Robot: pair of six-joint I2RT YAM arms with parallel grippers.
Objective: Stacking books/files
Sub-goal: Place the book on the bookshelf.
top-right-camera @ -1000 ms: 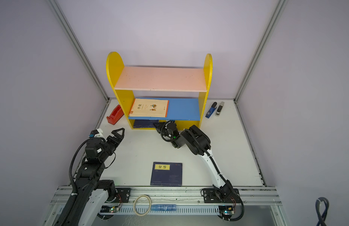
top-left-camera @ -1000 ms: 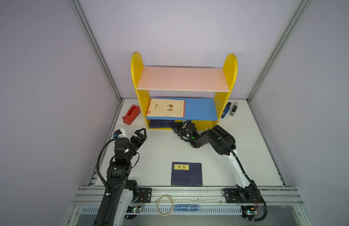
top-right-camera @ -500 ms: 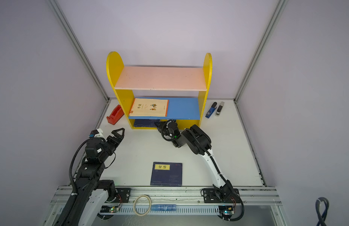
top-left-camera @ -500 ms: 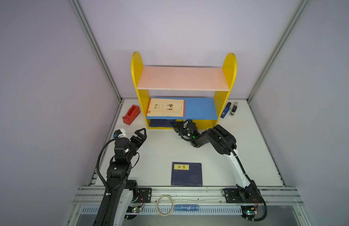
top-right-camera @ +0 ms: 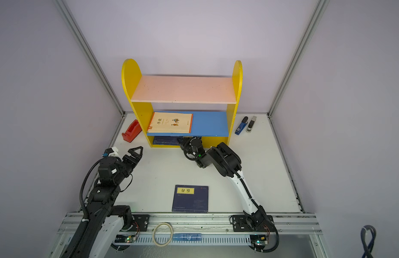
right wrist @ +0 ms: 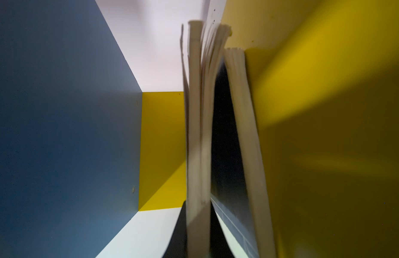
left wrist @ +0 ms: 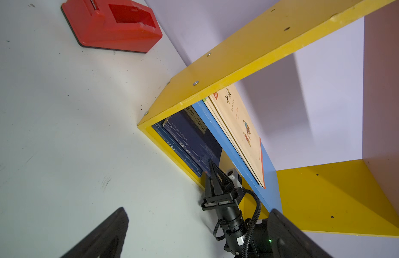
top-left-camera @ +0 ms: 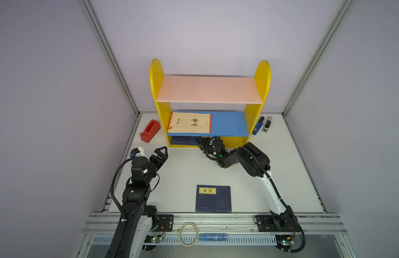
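Yellow bookshelf (top-left-camera: 156, 89) stands at the back of the table (top-left-camera: 283, 167), with a pink top board and a blue middle board. A pile of cream books (top-left-camera: 189, 122) lies flat at the left end of the blue board; the left wrist view shows more than one set of page edges there (left wrist: 236, 134). On the bottom board, under the blue one, two navy books lie stacked: the top navy book (left wrist: 200, 136) rests on the second navy book (left wrist: 171, 143), whose front edge sticks out a little past it. The right claw (top-left-camera: 199, 141) reaches into this lower bay and is closed on the right-hand edge of the top navy book; the right wrist view shows its pale page block (right wrist: 197, 156) pinched between the dark fingers, pages fanning slightly, apart from the second navy book (right wrist: 245, 134) against the yellow board. A loose navy book (top-left-camera: 213, 198), yellow label up, lies flat near the table's front edge, touched by nothing. The left claw (top-left-camera: 149, 154) is held above the table's left side, jaws wide apart and empty, pointing toward the shelf. Red tape dispenser (top-left-camera: 150, 130) sits left of the shelf; blue stapler (top-left-camera: 258, 126) and grey stapler (top-left-camera: 267, 124) lie side by side to its right.
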